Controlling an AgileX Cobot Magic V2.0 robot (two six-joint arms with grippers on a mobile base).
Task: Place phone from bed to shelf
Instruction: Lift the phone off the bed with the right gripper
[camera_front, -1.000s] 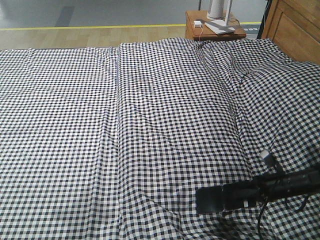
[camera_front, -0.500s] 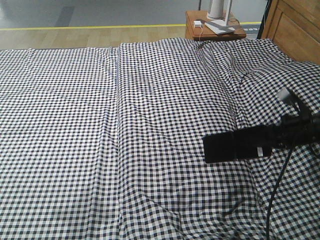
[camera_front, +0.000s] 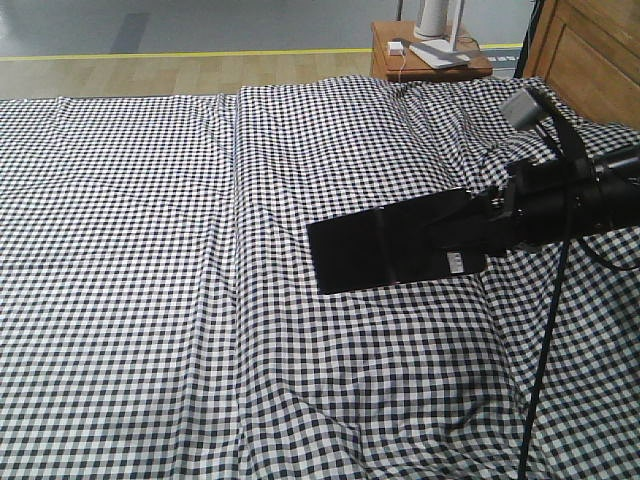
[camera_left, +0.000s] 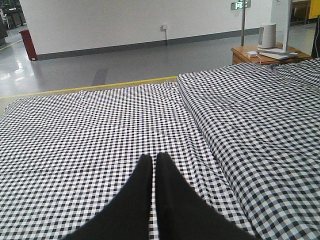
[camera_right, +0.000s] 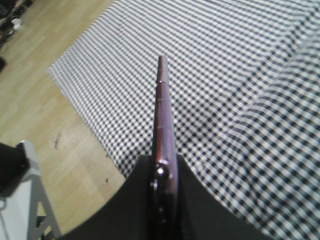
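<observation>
The phone (camera_front: 385, 248), a thin glossy black slab with a small white sticker, hangs above the bed (camera_front: 150, 250) with its checked sheet. My right gripper (camera_front: 455, 238) is shut on its right end, reaching in from the right. In the right wrist view the phone (camera_right: 162, 105) shows edge-on, pinkish, clamped at the right gripper (camera_right: 163, 161). My left gripper (camera_left: 152, 157) is shut with nothing in it, low over the bed (camera_left: 75, 125) on the near side. The shelf is out of view.
A reddish-brown nightstand (camera_front: 430, 58) with a white device and cable stands behind the bed's far right corner, also seen as the nightstand (camera_left: 260, 50). A wooden headboard (camera_front: 595, 55) rises at the far right. Wood floor (camera_right: 45, 100) and a pale frame (camera_right: 30, 200) lie beside the bed.
My right gripper has risen and swung left and farther over the bed with the phone, which now shows its broad black face. The left arm shows no earlier view.
</observation>
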